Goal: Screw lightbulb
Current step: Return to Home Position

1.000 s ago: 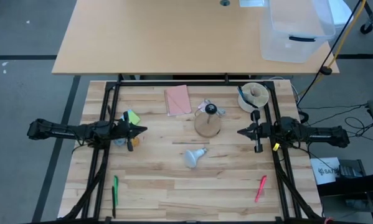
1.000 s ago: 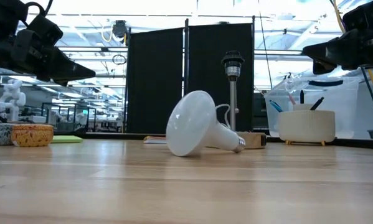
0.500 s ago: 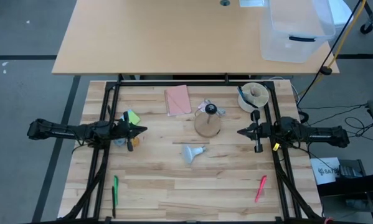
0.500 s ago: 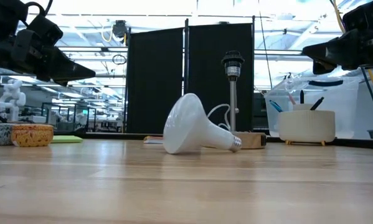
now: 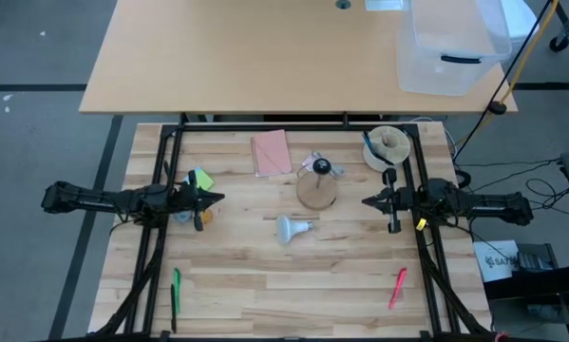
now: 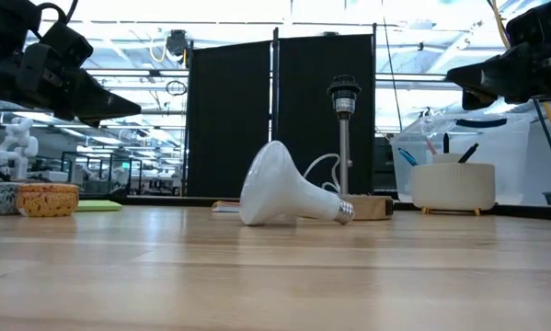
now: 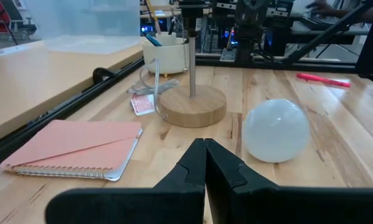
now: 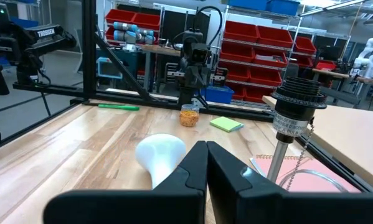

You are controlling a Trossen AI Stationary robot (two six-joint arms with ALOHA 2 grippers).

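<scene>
The white lightbulb (image 5: 290, 227) lies on its side at the table's middle, its dome toward the left and its silvery screw base (image 6: 344, 211) toward the right; it also shows as the lightbulb (image 7: 276, 130) and the lightbulb (image 8: 161, 155) in the wrist views. Just beyond it stands the round wooden disc (image 5: 316, 190), whose post carries the black socket (image 6: 343, 95). My left gripper (image 5: 219, 198) hovers shut at the left, pointing level toward the middle. At the right, my right gripper (image 5: 365, 200) is also shut and faces it. Neither touches anything.
A pink notebook (image 5: 271, 152) and the lamp's bundled clear cord (image 5: 319, 164) lie at the far side, a white cup with pens (image 5: 388, 145) at the far right. A green marker (image 5: 176, 290) and a red marker (image 5: 397, 287) lie near the front corners. Sticky notes (image 5: 202, 179) sit by the left gripper.
The lightbulb has rolled a little toward the table's far edge and swung round, so its screw base now points more toward the right. Both arms have kept still.
</scene>
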